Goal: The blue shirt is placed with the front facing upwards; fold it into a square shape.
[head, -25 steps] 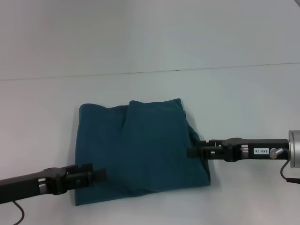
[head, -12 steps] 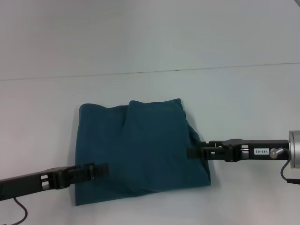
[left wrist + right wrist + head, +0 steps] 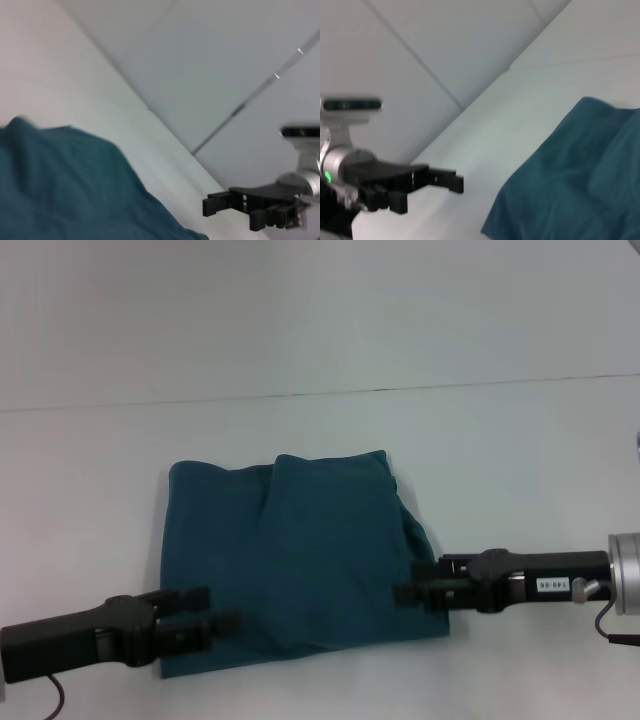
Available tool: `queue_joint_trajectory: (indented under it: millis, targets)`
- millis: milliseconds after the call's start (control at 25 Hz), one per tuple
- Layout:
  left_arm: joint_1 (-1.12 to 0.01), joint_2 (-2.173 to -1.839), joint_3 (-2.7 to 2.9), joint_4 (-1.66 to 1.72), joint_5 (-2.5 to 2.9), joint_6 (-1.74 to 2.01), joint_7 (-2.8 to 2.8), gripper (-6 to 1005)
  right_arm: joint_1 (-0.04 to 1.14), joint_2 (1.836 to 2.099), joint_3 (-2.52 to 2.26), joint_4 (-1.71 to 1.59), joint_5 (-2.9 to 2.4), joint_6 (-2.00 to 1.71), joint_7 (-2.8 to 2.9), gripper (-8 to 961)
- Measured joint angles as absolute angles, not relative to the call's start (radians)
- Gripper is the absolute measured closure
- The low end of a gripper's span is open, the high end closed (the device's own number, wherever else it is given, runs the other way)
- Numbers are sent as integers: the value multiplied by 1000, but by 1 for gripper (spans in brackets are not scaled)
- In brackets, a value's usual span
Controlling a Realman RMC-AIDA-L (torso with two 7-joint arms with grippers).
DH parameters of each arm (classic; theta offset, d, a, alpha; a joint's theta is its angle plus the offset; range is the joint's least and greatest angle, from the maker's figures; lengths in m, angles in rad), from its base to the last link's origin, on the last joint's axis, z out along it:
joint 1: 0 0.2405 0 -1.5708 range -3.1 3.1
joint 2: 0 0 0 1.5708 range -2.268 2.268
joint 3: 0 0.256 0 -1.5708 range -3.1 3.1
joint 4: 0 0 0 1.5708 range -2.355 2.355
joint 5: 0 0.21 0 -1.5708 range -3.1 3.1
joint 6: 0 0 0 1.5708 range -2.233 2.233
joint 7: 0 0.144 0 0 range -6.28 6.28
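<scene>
The shirt point(image 3: 300, 565), centre of the head view on the table point(image 3: 520, 440), already lies folded into a rough square; a raised overlapping fold and uneven lower edge probably remain to be tidied. No lettering shows on it. Left gripper point(image 3: 218, 609), lower left, jaws parted, empty. Right gripper point(image 3: 403, 593), lower right, jaws parted, empty; its arm label is unreadable.

Small white label point(image 3: 550, 585) with dark digits on right arm, lower right of frame; unreadable.
</scene>
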State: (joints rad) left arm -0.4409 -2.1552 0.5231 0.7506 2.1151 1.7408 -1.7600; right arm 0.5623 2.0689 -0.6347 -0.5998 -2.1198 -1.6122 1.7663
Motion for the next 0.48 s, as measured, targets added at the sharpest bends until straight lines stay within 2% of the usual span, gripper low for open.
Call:
queue_joint_trajectory:
  millis: [480]
  targets:
    - [-440,-2156,517,729,2114,1742,-1699,66,557,2068,-657,-599,-2124,-1587,1720,159]
